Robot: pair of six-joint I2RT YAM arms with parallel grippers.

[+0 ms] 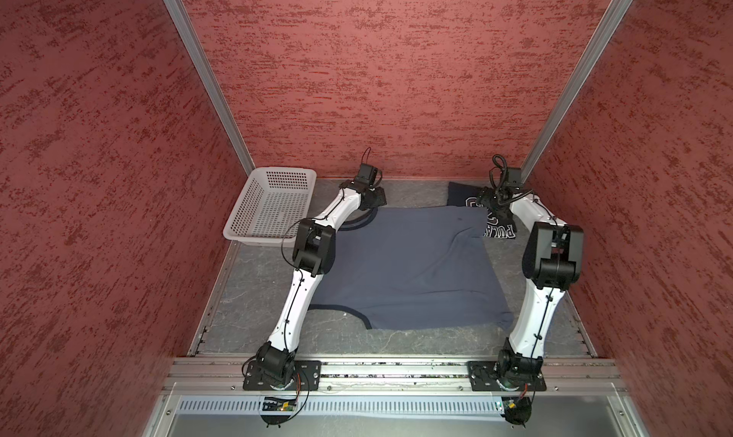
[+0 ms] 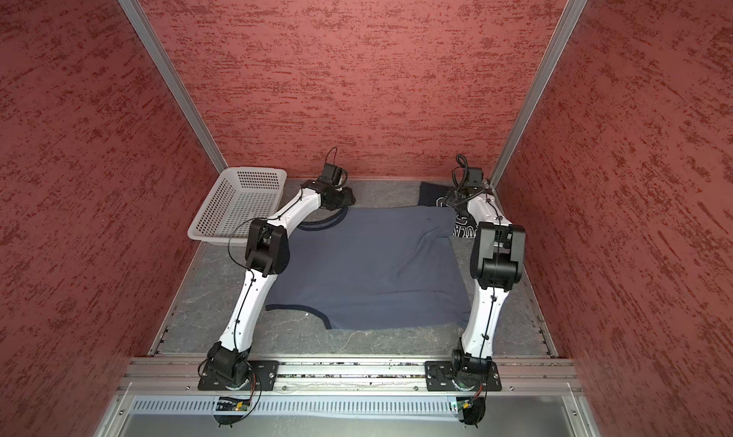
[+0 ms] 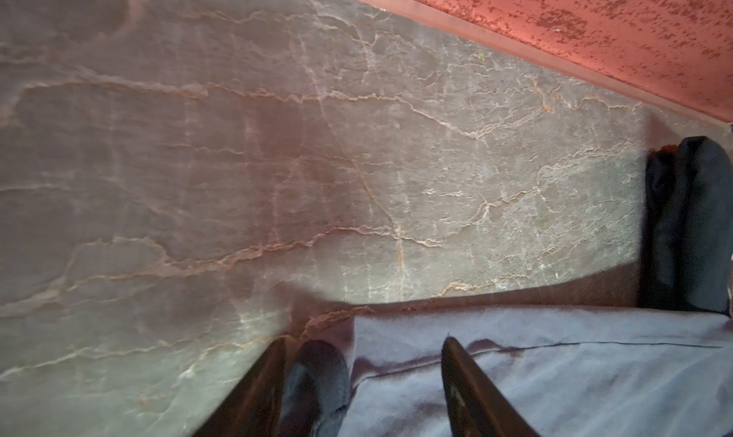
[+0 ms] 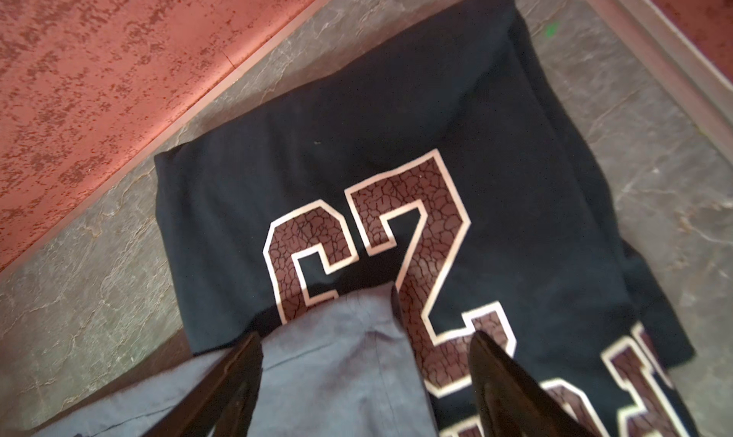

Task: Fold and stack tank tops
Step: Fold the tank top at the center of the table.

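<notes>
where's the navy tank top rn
In both top views the dark navy tank top lies in the far right corner, below the right gripper, with a corner of the blue-grey tank top overlapping it.

Markings recorded on the dark top (image 4: 396,117). In the right wrist view, a large block numeral 2 (image 4: 428,232), brown crackle fill with white outline, lies just ahead of the jaws of the right gripper (image 4: 365,336). Beside it stands a second numeral (image 4: 305,248) in the same style. Its lower part is covered by the blue-grey top (image 4: 337,359) lying between the jaws, so it is not legible. Cut-off letters (image 4: 634,375) beyond one jaw run out of frame and are unreadable. In a top view, white lettering (image 1: 500,231), upside down to the camera, reads roughly "PULA"; the rest is hidden by the right arm (image 1: 551,252).
</notes>
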